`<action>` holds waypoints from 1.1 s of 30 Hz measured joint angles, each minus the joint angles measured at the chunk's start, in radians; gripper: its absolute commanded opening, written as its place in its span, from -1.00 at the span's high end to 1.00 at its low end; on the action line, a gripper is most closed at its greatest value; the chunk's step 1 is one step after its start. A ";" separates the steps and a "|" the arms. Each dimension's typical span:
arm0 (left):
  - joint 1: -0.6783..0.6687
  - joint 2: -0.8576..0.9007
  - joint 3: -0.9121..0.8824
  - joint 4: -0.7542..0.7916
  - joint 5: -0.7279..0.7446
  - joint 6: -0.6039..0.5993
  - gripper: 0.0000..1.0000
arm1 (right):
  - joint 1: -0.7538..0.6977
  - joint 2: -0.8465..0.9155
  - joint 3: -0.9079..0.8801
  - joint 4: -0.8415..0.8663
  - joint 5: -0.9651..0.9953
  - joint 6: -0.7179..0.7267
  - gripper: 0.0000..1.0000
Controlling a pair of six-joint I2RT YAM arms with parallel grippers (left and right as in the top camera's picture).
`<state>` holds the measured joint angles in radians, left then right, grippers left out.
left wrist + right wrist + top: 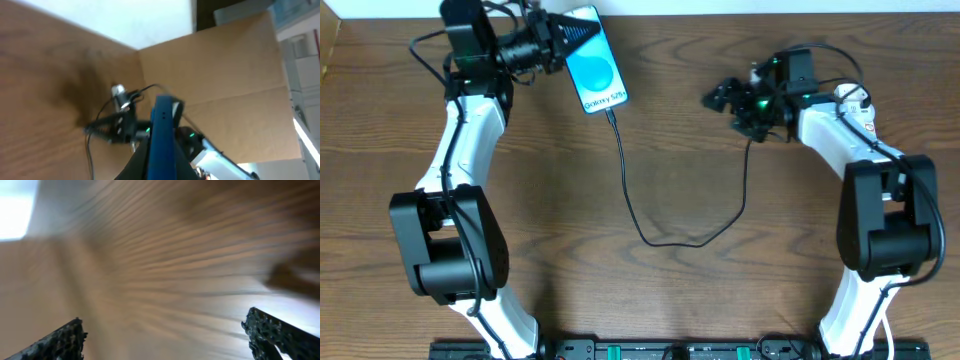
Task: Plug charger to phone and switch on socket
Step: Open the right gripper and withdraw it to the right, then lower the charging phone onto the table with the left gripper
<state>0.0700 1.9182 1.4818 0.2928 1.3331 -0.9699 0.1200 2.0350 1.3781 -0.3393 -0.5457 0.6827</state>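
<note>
Now the phone is pinched steady by the left gripper, the charger seemingly plugged in; the right gripper is spread, empty.

A dark brown wood-grain tabletop fills the scene under even light. A white wall strip runs along its far edge. A tan cardboard panel stands at the far left corner.

Overhead looks straight down on the whole counter. The left wrist view, close behind the phone at the far edge, faces the right claw; overhead shows both too. The right wrist view, blurred, skims the wood.
</note>
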 measured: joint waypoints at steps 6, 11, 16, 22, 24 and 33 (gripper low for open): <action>-0.061 0.000 -0.001 -0.367 -0.077 0.219 0.86 | -0.027 -0.112 0.000 -0.036 0.165 -0.040 -0.96; -0.139 0.000 -0.001 -0.654 -0.266 0.403 0.86 | -0.027 -0.210 0.000 -0.035 0.222 -0.075 -0.96; -0.231 0.000 -0.001 -0.735 -0.418 0.493 0.86 | -0.027 -0.271 0.000 -0.035 0.241 -0.096 -0.96; -0.340 0.021 -0.001 -0.722 -0.538 0.527 0.85 | -0.027 -0.314 0.000 -0.040 0.251 -0.103 -0.97; -0.367 0.045 -0.001 -0.698 -0.557 0.526 0.86 | -0.027 -0.321 0.000 -0.043 0.252 -0.103 -0.97; -0.410 0.208 -0.001 -0.570 -0.592 0.417 0.85 | -0.027 -0.323 0.000 -0.046 0.253 -0.111 -0.96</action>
<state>-0.3401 2.1262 1.4811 -0.2775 0.7410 -0.5526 0.0925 1.7115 1.3781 -0.3851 -0.2924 0.5716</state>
